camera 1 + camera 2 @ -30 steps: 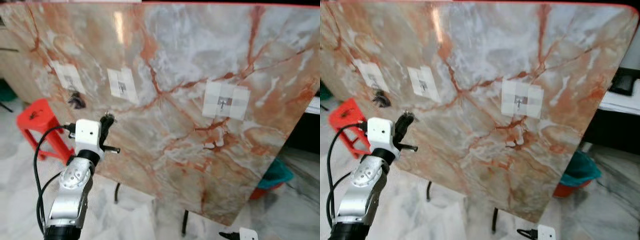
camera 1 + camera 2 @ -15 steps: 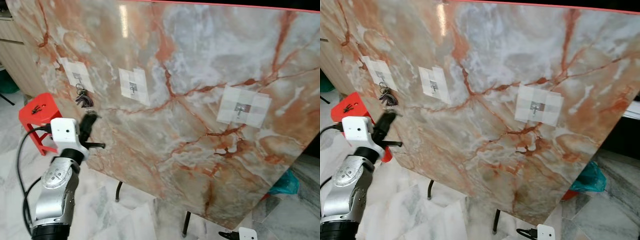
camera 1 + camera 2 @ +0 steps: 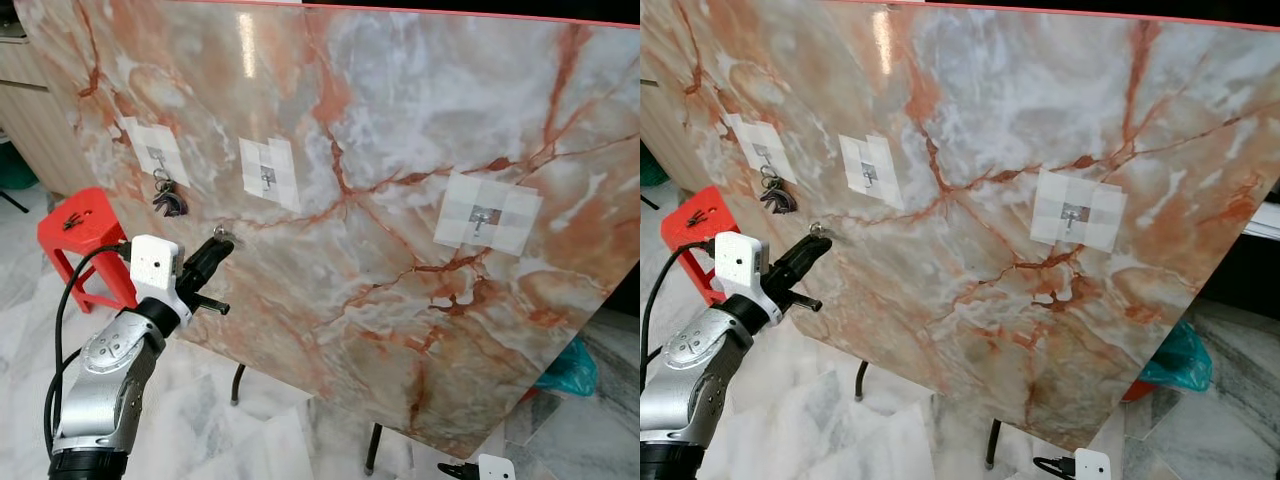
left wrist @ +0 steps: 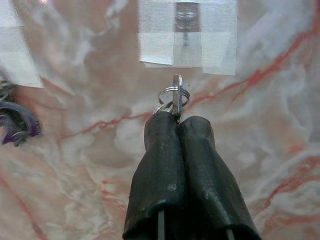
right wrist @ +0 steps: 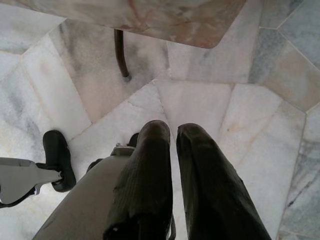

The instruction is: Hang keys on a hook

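Observation:
An upright marble board [image 3: 380,150] carries three taped-on hooks. The left hook [image 3: 157,155] has a dark bunch of keys [image 3: 168,196] hanging from it. The middle hook [image 3: 266,178] and the right hook [image 3: 485,217] are bare. My left gripper [image 3: 220,243] is shut on a silver key ring [image 4: 175,95], held close to the board just below and left of the middle hook [image 4: 186,19]. My right gripper [image 5: 172,131] hangs low over the floor, its fingers together and holding nothing.
A red plastic stool [image 3: 82,236] stands left of the board, behind my left arm. A teal bag [image 3: 573,366] lies at the lower right. Black legs [image 3: 236,384] stand under the board on the marble tile floor [image 5: 200,95].
The head camera shifted between the oldest frames and the later ones. Over the last half second my left gripper moved right with the key ring, closer to the middle hook.

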Tool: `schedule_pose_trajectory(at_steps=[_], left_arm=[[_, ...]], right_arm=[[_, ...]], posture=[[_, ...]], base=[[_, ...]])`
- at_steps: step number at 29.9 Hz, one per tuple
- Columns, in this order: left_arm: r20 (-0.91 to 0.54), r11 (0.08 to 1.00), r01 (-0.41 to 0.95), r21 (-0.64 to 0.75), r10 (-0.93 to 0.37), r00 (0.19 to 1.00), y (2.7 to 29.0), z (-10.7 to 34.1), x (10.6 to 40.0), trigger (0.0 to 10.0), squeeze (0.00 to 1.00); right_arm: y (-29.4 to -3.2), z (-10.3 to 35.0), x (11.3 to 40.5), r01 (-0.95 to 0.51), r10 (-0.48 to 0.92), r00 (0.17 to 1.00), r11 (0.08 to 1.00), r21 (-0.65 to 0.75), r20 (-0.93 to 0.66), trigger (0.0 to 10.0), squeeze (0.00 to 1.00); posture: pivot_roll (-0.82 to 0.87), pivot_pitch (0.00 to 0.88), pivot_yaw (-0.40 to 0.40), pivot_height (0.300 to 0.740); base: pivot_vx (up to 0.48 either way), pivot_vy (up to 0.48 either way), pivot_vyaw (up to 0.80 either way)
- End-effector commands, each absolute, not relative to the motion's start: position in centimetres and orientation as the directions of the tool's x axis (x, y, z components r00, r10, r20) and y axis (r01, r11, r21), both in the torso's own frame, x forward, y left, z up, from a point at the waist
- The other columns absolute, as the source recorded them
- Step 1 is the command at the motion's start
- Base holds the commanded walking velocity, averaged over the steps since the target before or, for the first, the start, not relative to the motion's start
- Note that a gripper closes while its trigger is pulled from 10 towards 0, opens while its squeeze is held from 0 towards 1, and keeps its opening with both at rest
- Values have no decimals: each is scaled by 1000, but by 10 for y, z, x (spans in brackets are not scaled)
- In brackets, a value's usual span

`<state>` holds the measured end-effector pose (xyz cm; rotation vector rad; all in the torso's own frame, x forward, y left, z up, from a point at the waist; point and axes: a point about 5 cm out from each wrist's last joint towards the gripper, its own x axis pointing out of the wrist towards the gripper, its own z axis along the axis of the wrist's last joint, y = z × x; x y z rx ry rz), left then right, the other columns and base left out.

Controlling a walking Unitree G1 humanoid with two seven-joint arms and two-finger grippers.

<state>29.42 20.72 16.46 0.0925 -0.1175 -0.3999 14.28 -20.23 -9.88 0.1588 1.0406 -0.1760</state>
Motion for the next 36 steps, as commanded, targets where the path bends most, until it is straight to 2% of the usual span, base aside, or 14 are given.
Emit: schedule_pose_trajectory(at_steps=[1, 13, 36], left_arm=[[94, 876, 454, 164, -472, 876, 202, 175, 292, 10000, 0], [81, 838, 480, 259, -514, 854, 212, 189, 292, 10000, 0], [51, 812, 520, 265, -551, 833, 201, 181, 289, 10000, 0]], right_arm=[[-200, -100, 141, 207, -63, 491, 977, 46, -869, 10000, 0], [-200, -99, 143, 199, -60, 502, 979, 47, -863, 10000, 0], [-201, -98, 144, 186, -56, 507, 982, 45, -860, 10000, 0]], posture=[[15, 8, 15, 740], [28, 15, 13, 740], [27, 24, 10, 740]], base=[[0, 0, 0], [0, 0, 0], [296, 0, 0]])
